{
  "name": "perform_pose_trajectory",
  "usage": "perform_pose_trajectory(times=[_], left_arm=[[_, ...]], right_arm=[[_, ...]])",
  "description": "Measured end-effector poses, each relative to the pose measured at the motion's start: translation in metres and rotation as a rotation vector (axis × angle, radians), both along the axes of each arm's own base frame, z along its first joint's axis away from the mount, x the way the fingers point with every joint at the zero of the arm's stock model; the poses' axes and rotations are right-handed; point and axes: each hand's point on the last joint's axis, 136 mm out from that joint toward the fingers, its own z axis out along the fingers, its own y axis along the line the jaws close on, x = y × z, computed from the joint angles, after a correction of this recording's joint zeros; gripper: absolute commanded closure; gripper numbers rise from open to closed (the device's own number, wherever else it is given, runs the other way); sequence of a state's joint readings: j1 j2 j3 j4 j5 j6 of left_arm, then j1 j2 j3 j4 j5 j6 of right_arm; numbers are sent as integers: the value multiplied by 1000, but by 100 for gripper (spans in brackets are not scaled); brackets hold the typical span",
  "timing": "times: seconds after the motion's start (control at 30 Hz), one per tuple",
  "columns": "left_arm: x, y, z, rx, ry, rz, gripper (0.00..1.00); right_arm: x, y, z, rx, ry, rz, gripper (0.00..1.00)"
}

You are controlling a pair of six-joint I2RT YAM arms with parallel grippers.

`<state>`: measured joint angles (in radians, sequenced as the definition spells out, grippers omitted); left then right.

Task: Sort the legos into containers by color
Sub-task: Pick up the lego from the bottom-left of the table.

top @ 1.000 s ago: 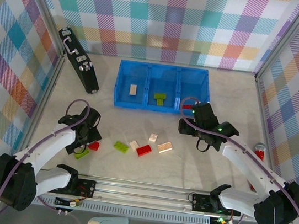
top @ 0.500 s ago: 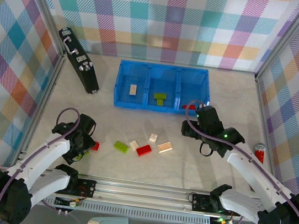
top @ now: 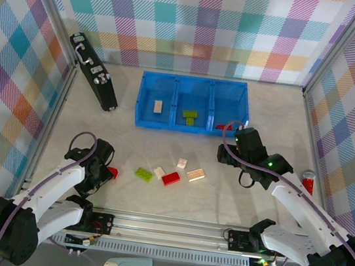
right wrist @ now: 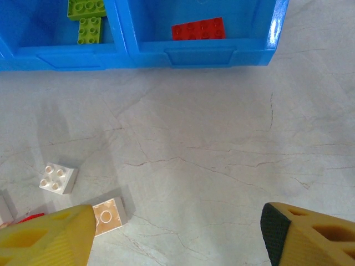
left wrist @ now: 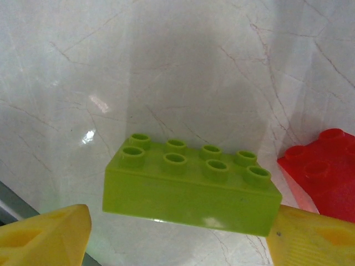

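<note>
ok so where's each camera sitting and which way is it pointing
top external: above and behind, looking down at the table, tray and both arms.
left wrist: low over a green brick, left fingers either side.
right wrist: higher, facing the tray's front wall, right fingers at the bottom.
shared: top and right wrist both show the red brick in the tray's right compartment.

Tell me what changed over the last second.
The left end effector came down over the green brick and narrowed its jaws around it, no grip yet. The right end effector backed away from the blue tray, open. The bricks in the tray and the other loose bricks stayed put.
</note>
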<state>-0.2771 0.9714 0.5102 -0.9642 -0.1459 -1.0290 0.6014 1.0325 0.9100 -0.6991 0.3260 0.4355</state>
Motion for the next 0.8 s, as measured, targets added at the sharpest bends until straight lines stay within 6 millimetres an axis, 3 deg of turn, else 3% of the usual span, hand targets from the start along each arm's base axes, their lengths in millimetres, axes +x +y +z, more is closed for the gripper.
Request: perform_pose_trajectory(times=[0.8], left_arm=[[13,1,-7,27,-5,-69,32]], right_arm=[[-13,-8,-4,34,8,-34,21]])
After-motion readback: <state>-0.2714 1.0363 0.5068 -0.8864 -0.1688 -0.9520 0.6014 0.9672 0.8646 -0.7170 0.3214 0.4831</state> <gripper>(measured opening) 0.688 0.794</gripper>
